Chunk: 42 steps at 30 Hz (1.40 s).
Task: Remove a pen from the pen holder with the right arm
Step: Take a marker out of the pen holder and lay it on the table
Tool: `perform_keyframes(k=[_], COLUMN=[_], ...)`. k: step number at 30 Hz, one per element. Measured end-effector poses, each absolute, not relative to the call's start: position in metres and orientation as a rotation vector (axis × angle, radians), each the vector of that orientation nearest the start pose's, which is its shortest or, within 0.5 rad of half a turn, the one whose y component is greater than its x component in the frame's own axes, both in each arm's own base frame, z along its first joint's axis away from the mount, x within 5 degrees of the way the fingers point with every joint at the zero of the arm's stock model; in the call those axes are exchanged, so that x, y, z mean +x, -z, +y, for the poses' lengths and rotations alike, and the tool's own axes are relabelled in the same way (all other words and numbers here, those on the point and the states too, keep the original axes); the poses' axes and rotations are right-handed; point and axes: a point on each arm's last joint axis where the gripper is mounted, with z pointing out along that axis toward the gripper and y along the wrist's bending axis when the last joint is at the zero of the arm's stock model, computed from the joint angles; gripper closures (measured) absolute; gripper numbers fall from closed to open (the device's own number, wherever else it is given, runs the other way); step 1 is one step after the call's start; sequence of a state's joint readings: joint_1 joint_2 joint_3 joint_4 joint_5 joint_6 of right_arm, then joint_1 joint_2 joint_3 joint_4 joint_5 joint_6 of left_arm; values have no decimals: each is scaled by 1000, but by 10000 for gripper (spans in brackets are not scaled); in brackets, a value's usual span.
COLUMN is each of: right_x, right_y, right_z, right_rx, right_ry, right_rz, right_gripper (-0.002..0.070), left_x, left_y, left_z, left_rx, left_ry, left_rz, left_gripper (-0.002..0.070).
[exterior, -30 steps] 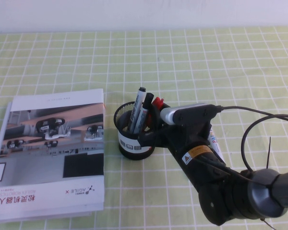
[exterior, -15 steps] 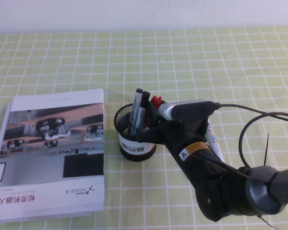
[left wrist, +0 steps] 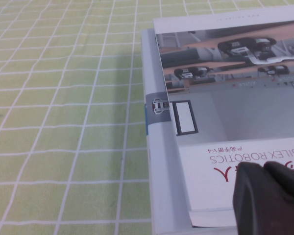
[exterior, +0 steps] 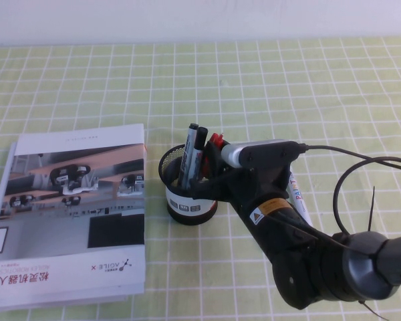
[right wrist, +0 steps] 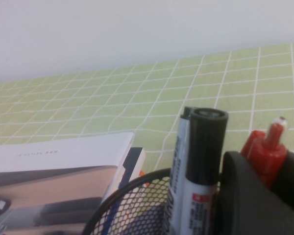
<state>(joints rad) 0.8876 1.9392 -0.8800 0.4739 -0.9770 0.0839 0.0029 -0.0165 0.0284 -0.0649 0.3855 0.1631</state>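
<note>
High view shows you the red pen standing near upright in the pen holder, cap up, at its right side. The right gripper is at that pen, but you cannot tell whether it grips. Two black markers lean just left of it in the holder. A white pen lies right of the holder, under the arm. A book lies left of the holder, with the left gripper closed short of it. Checked cloth stretches behind the holder.

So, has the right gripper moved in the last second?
Yes. The right gripper, at the black mesh pen holder, shifted slightly left toward the white book; the left gripper is off the near side of that book.
</note>
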Motion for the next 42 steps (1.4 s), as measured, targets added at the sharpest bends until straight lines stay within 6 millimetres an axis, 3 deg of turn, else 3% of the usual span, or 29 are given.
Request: perform_keyframes(k=[8, 16, 25, 34, 42], right_x=[267, 264, 252, 223, 214], right_y=[-176, -197, -254, -326, -349], right_z=[274, 271, 259, 225, 186], right_rx=[-125, -157, -225, -323, -354], right_ry=[-653, -641, -619, -520, -433], right_rz=[1650, 1616, 1526, 1443, 1561], right_gripper=[608, 611, 611, 611, 612], left_x=[52, 52, 52, 52, 52], left_y=[-170, -170, -170, -170, -170], left_z=[-2, -2, -2, -2, -2], left_rx=[111, 111, 111, 111, 111], left_ry=[-50, -50, -50, -50, -50], left_rz=[1877, 1877, 1877, 1877, 1877], left_gripper=[681, 681, 681, 681, 681])
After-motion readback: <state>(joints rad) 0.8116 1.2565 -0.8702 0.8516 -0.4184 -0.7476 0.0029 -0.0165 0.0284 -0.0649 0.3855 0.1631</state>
